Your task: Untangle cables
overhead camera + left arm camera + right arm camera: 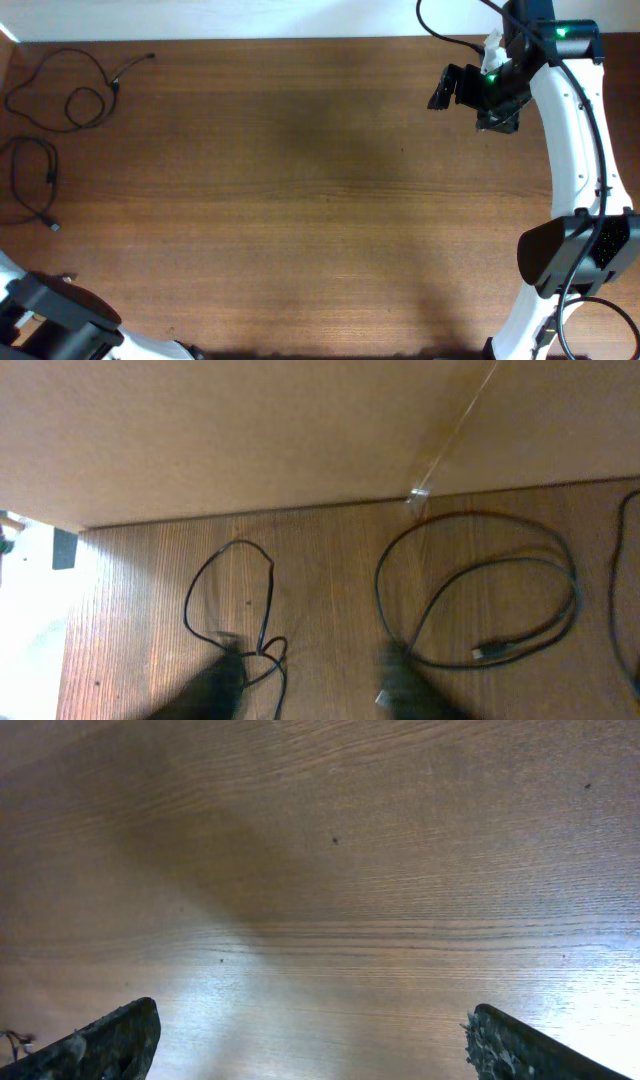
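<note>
The right gripper (310,1025) holds its jaws spread wide. Its two dark, rough-edged fingertips (110,1042) sit at opposite bottom corners of the right wrist view. Only the brown wood-grain tabletop (330,870) shows between and ahead of them, and nothing is gripped or touched. From overhead, this gripper hangs off the white right arm (575,150) over the far side of the table. The cables (48,178) lie well apart from its jaws, along the opposite edge.

The left gripper (308,680) appears in its own wrist view as two dark, smeared fingers (215,682). They stand apart at a middling gap, narrower than the right pair, with part of a thin black cable between them. The blur hides whether either finger touches a cord.

A thin black rubbery cable bent into a tall, narrow loop, the narrow-loop cable (190,605), lies ahead of one finger. Its near end curls right beside that finger's tip, partly lost in the smear.

A second thin black cable, the wide-loop cable (572,585), is coiled in a broad round ring. It lies ahead of the other finger, and its near arc passes just beyond that fingertip. Its small dark plug end (490,653) rests inside the ring, off to the outer side of that finger.

A third cable (618,570), also thin and black, shows only as a curve further out on that side and is cut off by the frame. Beyond all three cables, past the table's edge, stands a pale tan board (250,430).
</note>
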You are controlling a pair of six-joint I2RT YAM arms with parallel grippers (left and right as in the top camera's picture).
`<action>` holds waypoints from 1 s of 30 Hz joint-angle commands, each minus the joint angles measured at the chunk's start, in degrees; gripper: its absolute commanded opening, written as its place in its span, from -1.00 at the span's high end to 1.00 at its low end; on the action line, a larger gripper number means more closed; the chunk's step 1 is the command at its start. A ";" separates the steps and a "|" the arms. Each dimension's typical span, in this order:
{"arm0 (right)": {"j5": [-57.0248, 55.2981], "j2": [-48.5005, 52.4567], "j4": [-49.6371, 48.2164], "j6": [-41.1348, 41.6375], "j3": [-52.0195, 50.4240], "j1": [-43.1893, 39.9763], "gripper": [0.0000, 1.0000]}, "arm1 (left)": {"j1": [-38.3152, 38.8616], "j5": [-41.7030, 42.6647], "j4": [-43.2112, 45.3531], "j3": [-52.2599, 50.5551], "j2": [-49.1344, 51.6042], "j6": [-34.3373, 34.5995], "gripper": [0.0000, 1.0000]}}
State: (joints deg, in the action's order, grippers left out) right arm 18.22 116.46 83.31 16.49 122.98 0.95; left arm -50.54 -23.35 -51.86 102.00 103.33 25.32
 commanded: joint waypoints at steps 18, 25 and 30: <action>-0.50 0.28 0.04 0.04 -0.11 0.61 -0.97 | -6.99 6.21 3.50 -0.96 23.58 -4.63 1.00; -0.50 0.28 0.00 0.46 -0.11 0.61 -0.97 | -6.95 7.02 3.02 -0.96 27.32 -10.62 1.00; -0.50 0.28 0.26 0.44 -0.11 0.66 -0.97 | -7.06 7.37 -0.74 -0.46 24.15 -5.73 1.00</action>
State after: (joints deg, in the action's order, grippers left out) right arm 18.20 116.46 83.35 16.53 122.98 0.95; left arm -57.52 -16.27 -50.96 101.32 129.99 16.78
